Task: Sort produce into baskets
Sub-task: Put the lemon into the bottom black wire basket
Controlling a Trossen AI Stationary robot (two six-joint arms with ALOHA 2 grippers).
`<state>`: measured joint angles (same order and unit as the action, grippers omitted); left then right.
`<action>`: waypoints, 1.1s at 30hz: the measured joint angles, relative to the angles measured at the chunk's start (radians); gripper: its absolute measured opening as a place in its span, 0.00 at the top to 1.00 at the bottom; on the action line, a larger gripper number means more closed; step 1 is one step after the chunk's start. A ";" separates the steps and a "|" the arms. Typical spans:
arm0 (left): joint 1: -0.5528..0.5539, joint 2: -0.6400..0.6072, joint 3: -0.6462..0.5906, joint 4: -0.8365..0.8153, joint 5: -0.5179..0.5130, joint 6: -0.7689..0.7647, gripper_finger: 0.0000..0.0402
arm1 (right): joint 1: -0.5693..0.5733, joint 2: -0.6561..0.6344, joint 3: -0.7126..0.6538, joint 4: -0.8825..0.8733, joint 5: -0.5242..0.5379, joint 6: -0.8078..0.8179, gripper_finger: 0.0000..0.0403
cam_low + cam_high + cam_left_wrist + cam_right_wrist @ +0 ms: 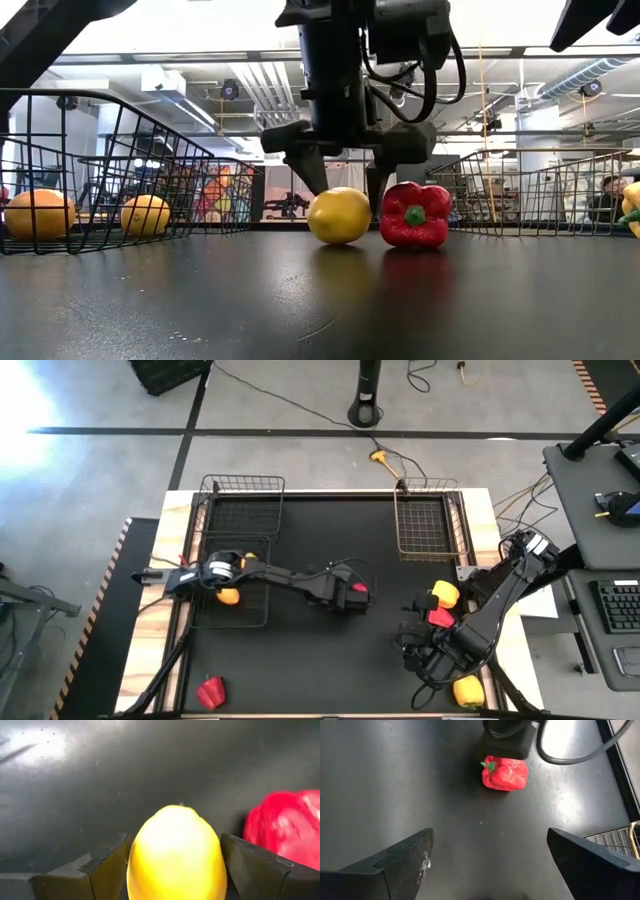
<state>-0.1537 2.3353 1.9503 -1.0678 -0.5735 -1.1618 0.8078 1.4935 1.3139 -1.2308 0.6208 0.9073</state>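
Left gripper [340,190] stands open astride the lemon [339,215] at mid-table, not yet pinching, and its far finger [260,867] could nudge the red pepper [415,214] just beside it on closing

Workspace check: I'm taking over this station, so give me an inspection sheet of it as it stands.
Surface: black mat on a wooden table.
Job's things: lemon and red pepper mid-mat; an orange and a lemon in the left basket; peppers near the right arm; one red pepper at the front left.
Clutter: nothing seen.
Grippers: left gripper straddles the lemon, jaws open; right gripper open, empty, over the mat.
Cables: floor cables behind the table.
Surroundings: desk with keyboard at right.
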 joint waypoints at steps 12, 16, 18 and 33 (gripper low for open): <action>-0.027 -0.002 -0.068 0.007 0.038 -0.037 0.23 | 0.000 0.000 -0.002 0.001 0.000 -0.001 0.05; -0.028 0.002 -0.085 0.027 0.067 -0.045 0.21 | 0.000 0.000 -0.002 0.001 0.000 -0.001 0.05; -0.029 0.002 -0.085 0.028 0.067 -0.047 0.20 | 0.000 0.000 -0.002 0.001 0.000 -0.002 0.05; -0.054 -0.006 -0.114 0.021 0.038 0.032 0.33 | 0.000 0.000 -0.002 0.001 -0.005 -0.001 0.05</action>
<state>-0.2072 2.3295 1.8365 -1.0470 -0.5352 -1.1293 0.8074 1.4934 1.3117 -1.2297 0.6162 0.9066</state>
